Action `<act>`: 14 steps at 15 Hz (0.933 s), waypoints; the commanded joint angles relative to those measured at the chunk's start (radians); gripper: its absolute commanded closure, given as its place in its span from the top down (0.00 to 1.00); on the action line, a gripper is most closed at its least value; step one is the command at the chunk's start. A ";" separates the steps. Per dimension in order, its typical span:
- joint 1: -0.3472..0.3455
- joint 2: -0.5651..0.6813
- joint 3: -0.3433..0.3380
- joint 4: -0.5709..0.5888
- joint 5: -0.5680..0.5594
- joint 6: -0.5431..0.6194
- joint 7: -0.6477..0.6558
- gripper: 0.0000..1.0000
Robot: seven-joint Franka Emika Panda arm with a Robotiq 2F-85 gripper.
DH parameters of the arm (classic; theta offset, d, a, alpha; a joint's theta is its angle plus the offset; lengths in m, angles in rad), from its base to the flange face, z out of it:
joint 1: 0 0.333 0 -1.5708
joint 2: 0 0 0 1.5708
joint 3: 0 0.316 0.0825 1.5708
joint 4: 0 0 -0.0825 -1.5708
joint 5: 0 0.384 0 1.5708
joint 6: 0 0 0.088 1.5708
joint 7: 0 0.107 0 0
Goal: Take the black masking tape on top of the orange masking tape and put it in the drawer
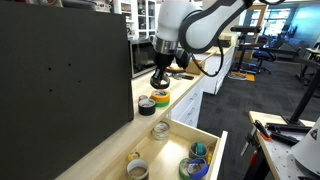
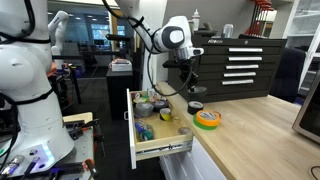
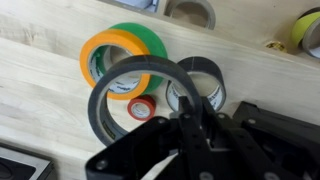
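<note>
**Gripper** (image 3: pixel 195 120): enters the wrist view from 6 o'clock. Fingers stand narrow, and appear pinched on the wall of the black tape at its 3 o'clock edge. In both exterior views it hangs over the counter (image 1: pixel 120 130), above the cluster of rolls (image 2: pixel 192 86).

**Black tape** (image 3: pixel 97 105): plain dark ring, large and near the lens, lying roughly flat and raised over the other rolls. It is not in the drawer.

**Orange tape** (image 3: pixel 88 60): at 10 o'clock of the black tape and partly overlapped by it in the wrist view. It lies flat on a green roll (image 3: pixel 150 38) that shows past it at 1 o'clock.

**Red roll** (image 3: pixel 142 108): small, seen through the black tape's hole, on the counter.

**Dark roll** (image 3: pixel 205 70): has a white face and sits at 3 o'clock of the black tape, partly behind the fingers.

**Drawer** (image 1: pixel 222 150): pulled open, pale wood, at 5 o'clock of the gripper in an exterior view. In an exterior view (image 2: pixel 162 150) it shows its white front, at 8 o'clock of the gripper. It holds several rolls, among them a tan roll (image 1: pixel 137 168) and a blue roll (image 1: pixel 197 166).
</note>
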 commanded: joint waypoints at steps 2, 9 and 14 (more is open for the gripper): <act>0.071 -0.121 0.004 -0.133 -0.132 -0.029 0.222 0.05; 0.096 -0.164 0.088 -0.229 -0.135 -0.049 0.312 0.05; 0.099 -0.140 0.129 -0.252 -0.053 -0.041 0.310 0.05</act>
